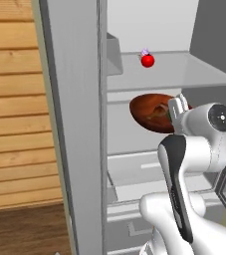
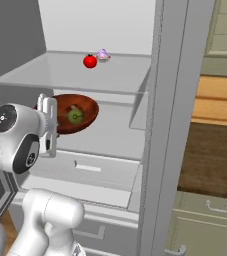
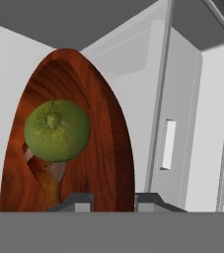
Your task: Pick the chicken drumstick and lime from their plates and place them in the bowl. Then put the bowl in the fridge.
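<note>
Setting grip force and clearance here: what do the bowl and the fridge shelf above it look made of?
Bowl: looks like polished wood, reddish-brown with visible grain streaks and a gloss. Shelf: seems glass or clear plastic, a thin, pale, slightly see-through pane; which one, the render leaves open.

arm (image 1: 194, 149): glossy white rounded shells
joints: dark grey seams, a black band down the forearm
wrist cap (image 1: 221, 116): dark disc with a pale cross marking
gripper (image 3: 113, 200): white hand, small dark grey finger tips
</note>
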Controlling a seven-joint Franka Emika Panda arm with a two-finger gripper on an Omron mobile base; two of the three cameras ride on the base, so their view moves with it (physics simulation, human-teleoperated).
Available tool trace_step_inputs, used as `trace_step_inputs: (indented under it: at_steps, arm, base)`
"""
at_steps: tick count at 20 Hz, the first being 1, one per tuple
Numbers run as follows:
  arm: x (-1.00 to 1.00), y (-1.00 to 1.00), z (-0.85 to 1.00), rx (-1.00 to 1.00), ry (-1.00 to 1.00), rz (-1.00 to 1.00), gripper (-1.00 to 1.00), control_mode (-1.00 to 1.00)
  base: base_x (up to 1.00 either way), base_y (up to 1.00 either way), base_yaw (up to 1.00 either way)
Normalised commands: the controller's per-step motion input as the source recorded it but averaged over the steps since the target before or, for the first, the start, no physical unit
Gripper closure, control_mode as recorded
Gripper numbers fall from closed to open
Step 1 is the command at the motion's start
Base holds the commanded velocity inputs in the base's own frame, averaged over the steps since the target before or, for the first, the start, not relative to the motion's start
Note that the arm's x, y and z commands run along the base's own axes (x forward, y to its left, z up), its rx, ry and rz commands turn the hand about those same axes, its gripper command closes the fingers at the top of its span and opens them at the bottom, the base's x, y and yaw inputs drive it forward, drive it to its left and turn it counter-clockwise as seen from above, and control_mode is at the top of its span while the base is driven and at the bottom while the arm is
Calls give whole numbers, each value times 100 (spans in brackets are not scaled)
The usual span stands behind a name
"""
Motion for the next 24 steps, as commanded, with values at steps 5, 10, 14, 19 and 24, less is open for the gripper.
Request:
trace_step_inputs:
  at_steps: [5,10,14,19,24]
  arm:
    - [0,0,0,0,0,0,100,100]
    - [0,0,0,0,0,0,100,100]
    - [0,0,0,0,0,0,100,100]
    - [0,0,0,0,0,0,100,100]
    - [32,0,-56,1,0,5,100,-100]
  base:
    - [11,-3,13]
    - [0,0,0]
    - [3,0,0]
    - [0,0,0]
    - [0,0,0]
